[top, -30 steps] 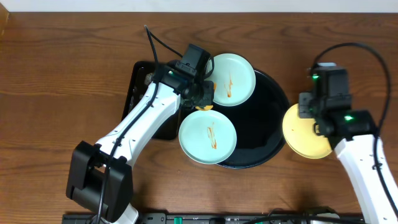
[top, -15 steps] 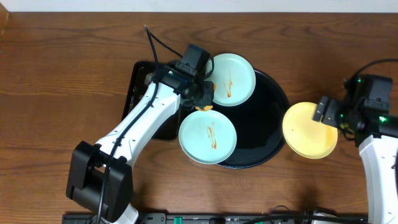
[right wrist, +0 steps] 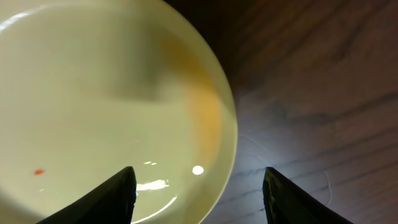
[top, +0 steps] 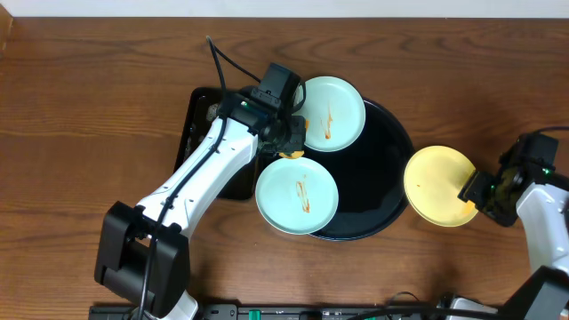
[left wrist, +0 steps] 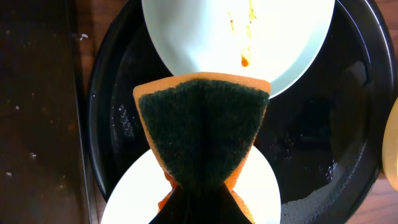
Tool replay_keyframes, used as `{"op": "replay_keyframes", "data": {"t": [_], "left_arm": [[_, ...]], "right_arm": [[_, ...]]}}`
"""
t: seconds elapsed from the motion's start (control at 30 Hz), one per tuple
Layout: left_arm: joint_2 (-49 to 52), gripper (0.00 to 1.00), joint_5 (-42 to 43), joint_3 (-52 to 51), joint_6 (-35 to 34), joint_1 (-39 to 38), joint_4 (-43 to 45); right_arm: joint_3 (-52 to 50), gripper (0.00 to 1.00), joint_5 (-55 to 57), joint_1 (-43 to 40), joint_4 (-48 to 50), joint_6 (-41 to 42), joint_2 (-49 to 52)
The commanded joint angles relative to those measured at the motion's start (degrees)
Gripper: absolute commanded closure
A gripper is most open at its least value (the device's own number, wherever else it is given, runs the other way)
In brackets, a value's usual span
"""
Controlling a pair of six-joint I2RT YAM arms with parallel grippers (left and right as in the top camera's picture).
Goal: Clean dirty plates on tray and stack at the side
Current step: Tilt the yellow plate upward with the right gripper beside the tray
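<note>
Two pale mint-blue plates with orange-brown smears lie on the big round black tray point(top: 382, 178): one at the back point(top: 331, 113), one at the front left point(top: 297, 195). My left gripper point(top: 292, 138) hovers between them, shut on an orange sponge with a dark green scouring face point(left wrist: 202, 134). The left wrist view shows the back plate point(left wrist: 236, 37), the front plate point(left wrist: 134, 196) and the tray point(left wrist: 323, 143). The pale yellow plate point(top: 439, 185) lies on the table just right of the tray. My right gripper point(top: 484, 194) is open and empty over its right edge point(right wrist: 93, 106).
A smaller rectangular black tray point(top: 197, 133) lies left of the round tray, under my left arm, and shows in the left wrist view point(left wrist: 37, 112). Bare wooden table point(right wrist: 311, 93) lies right of the yellow plate.
My right arm has swung right and toward the front, from the yellow plate's back edge to its right front edge. The plates, left arm and sponge have not moved.
</note>
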Motion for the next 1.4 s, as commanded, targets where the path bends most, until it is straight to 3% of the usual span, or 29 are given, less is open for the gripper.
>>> {"op": "replay_keyframes", "data": {"t": [0.0, 0.2, 0.6, 0.8, 1.03, 1.37], "left_arm": [[0.02, 0.93, -0.55, 0.42, 0.35, 0.09, -0.26], [0.02, 0.93, -0.55, 0.42, 0.35, 0.09, -0.26], [0.02, 0.92, -0.55, 0.42, 0.37, 0.09, -0.26], [0.02, 0.92, -0.55, 0.42, 0.35, 0.09, -0.26], [0.02, 0.92, -0.55, 0.42, 0.35, 0.09, -0.26], [0.02, 0.92, -0.55, 0.42, 0.35, 0.09, -0.24]], "right_arm": [[-0.5, 0.38, -1.01, -1.6, 0.28, 1.16, 1.75], [-2.67, 0.42, -1.81, -3.04, 2.12, 1.16, 3.89], [-7.65, 0.6, -1.81, -3.08, 8.37, 4.22, 4.94], [-8.33, 0.82, -1.77, -3.06, 9.46, 4.22, 4.94], [-8.33, 0.99, -1.77, -3.06, 9.88, 4.37, 4.94], [-8.09, 0.99, -3.41, -3.06, 10.19, 3.06, 3.52]]}}
